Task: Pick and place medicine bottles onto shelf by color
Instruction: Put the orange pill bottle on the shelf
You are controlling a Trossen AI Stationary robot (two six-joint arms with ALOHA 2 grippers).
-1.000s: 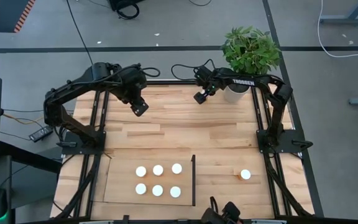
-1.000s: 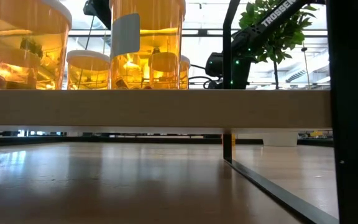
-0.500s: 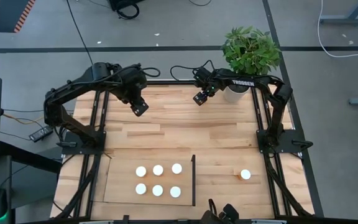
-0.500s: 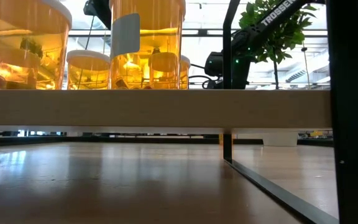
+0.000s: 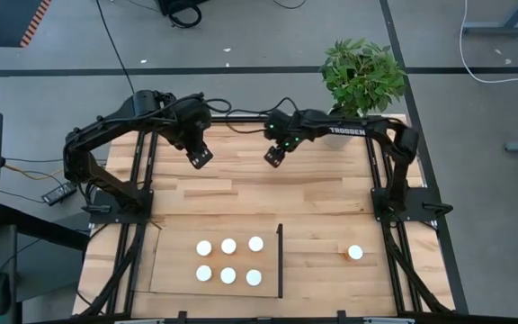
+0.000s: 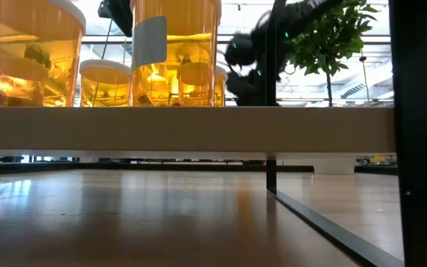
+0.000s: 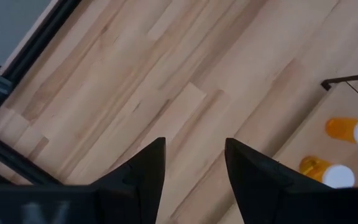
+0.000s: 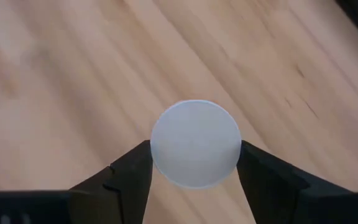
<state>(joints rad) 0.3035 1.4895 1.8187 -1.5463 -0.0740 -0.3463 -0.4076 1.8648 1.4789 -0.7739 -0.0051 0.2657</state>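
My two arms were matte black, built of jointed tubular links. The right arm [image 5: 349, 135] carried white block lettering along its long link, and a small green light glowed near its wrist. Black cables looped from both wrists, at about twelve o'clock of each on the table. The left arm [image 5: 124, 121] was the same dark build, unmarked as far as could be read. My left gripper [image 7: 194, 168] had two black, tapered, wedge-shaped fingers; the right gripper [image 8: 194, 165] had matching black fingers with flat inner faces.
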